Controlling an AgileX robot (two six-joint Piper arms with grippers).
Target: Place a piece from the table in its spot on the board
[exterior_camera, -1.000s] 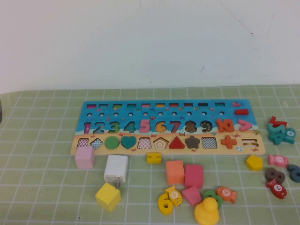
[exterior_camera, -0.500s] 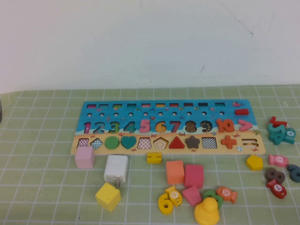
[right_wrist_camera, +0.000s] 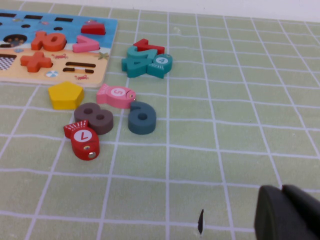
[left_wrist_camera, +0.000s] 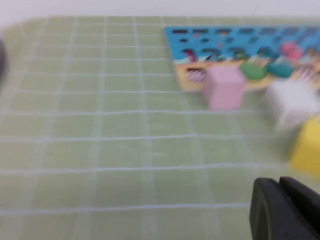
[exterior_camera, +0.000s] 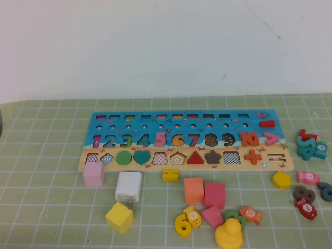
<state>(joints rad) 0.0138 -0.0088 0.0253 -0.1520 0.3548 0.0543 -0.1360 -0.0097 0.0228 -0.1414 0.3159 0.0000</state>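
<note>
Left claw shows only as a dark tip at the corner of its wrist view, low over bare worktop well off the left end of the board; it is closed. Right claw is likewise a dark tip over bare worktop, well apart from the loose pieces on the right; it is closed too. Neither claw shows in the high view; the left arm is moving and the right is still, both holding nothing that can be seen.

Yellow 6 lies flat on the worktop near the front edge, touching the yellow fish and just left of the yellow duck. It is well apart from the board, with the orange block and pink block in between.

On the board, the 6 slot sits between the pink 5 and red 7 and looks unfilled, patterned backing showing. Judgement: task not started; pick comes first.

The crowding matters: the fish hugs the 6, so a grasp likely needs to come from its free left side to avoid dragging neighbours. A flat piece probably needs a low pinch.
</note>
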